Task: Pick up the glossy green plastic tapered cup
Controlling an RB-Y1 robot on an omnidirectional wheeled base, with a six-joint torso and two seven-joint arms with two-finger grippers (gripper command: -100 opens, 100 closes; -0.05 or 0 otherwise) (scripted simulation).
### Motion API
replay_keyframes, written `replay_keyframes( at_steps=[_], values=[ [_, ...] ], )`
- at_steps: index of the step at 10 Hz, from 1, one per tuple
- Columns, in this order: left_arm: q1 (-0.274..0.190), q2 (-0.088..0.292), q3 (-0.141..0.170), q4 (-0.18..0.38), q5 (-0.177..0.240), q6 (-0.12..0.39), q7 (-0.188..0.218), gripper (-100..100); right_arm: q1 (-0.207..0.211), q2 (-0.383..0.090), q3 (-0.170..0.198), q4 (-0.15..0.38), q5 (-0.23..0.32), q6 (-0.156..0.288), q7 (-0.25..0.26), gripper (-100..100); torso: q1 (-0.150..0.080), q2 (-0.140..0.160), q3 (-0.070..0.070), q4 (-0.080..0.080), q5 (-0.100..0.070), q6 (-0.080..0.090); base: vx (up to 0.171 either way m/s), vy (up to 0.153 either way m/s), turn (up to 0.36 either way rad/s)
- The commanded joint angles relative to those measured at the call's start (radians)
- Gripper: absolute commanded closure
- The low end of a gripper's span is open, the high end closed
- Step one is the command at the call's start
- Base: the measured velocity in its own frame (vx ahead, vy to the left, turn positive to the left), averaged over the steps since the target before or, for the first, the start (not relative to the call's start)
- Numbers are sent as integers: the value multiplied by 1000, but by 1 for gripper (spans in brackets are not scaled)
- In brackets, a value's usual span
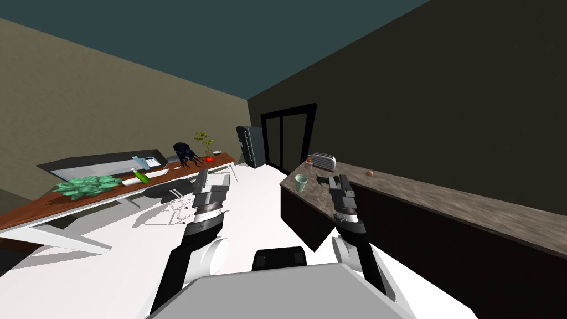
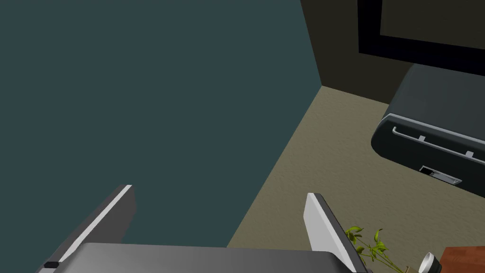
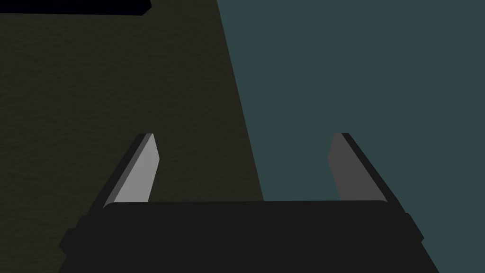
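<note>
right gripper [image 1: 339, 180] is up over the counter [image 1: 432, 202], close to its floor-side edge, pointing upward. its fingers [image 3: 137, 175] are spread about a third of the wrist view apart, with nothing between them. left gripper [image 1: 200, 178] hangs out over the white floor [image 1: 254, 194], well off the counter's end, and it too is spread wide and carrying nothing.

now the one we want: the pale green cup [image 1: 300, 183] is upright on the counter's speckled brown top, right at the corner of its end. it's wider at the rim than at the base. it sits just beside the right gripper on the floor side, apart from it and not touched.

further along the counter there's a silver toaster [image 1: 323, 161] with a small reddish thing [image 1: 308, 162] just beside it. a small orange-brown lump [image 1: 369, 173] lies toward the wall side.

beyond the counter's end stands a dark fridge [image 1: 251, 146] with a pale handle, and the little plate [image 2: 440, 174] under that handle is too small to read. a black-framed doorway [image 1: 288, 135] is next to it.

across the floor from the counter runs a long wooden table [image 1: 33, 213]. it carries a leafy green plant [image 1: 86, 186], a green bottle-like thing [image 1: 142, 177], a black object [image 1: 185, 154] and a brown-potted sprig [image 1: 206, 145]. a chair [image 1: 169, 194] is tucked against it.
</note>
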Motion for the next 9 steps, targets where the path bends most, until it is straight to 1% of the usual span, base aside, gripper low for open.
replay_keyframes(
  at_steps=[1,3,6,7,8,9],
  values=[
    [0,0,0,0,0,0,0,0,1,-42,-11,12,20,1,5,-100,0,0,0,0,0,0,4,41,18],
    [0,0,0,0,0,0,0,0,3,-98,-28,31,49,2,13,-100,4,0,0,0,1,0,2,72,12],
    [0,0,0,0,0,0,0,0,6,-196,-63,76,110,4,31,-100,6,0,0,0,1,0,6,92,22],
    [0,0,0,0,0,0,0,0,6,-212,-63,76,110,4,31,-100,6,-1,0,0,1,0,7,76,3],
    [0,0,0,0,0,0,0,0,7,-249,-78,96,134,6,38,-100,5,0,0,0,1,0,-1,76,21],
    [0,0,0,0,0,0,0,0,7,-257,-78,96,134,6,38,-100,5,0,0,0,1,0,-2,54,8]
  ],
)
